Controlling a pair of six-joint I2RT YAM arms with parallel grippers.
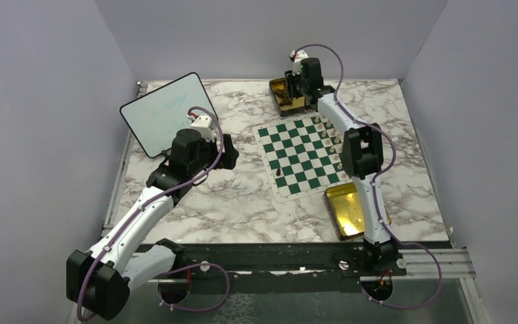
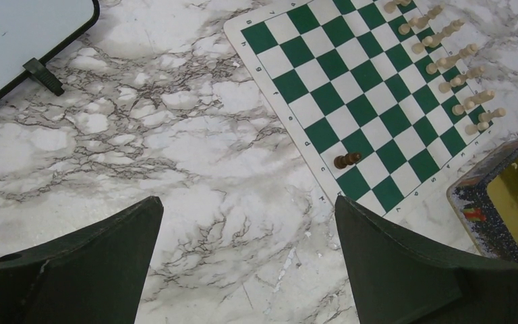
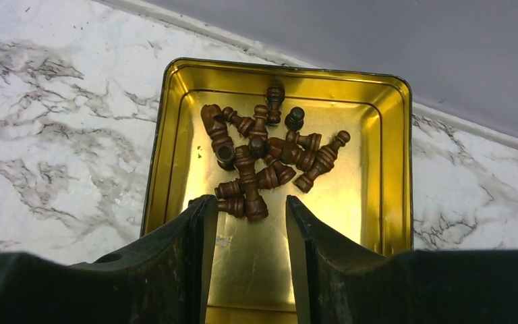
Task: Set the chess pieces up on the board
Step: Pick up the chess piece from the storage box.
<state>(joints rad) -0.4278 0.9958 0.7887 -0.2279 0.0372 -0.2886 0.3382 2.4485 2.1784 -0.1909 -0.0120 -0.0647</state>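
Board (image 1: 300, 156) lies centre-right on desk (image 1: 229, 202). Row of pieces (image 1: 330, 145) along its right edge; lone piece (image 2: 347, 160) near its front-left corner. Far tin (image 3: 351, 209) behind board, heap of pieces (image 3: 260, 162) in it. Near tin (image 1: 344, 209) just before board's front-right corner. Whiteboard (image 1: 162, 111) well left of board, toward the back.

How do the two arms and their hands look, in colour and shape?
The left arm and right arm have white tubular links with bulky black joints. A thin purple cable loops along each. The left hand and right hand each have two matte dark, wedge-shaped fingers. No markings show.
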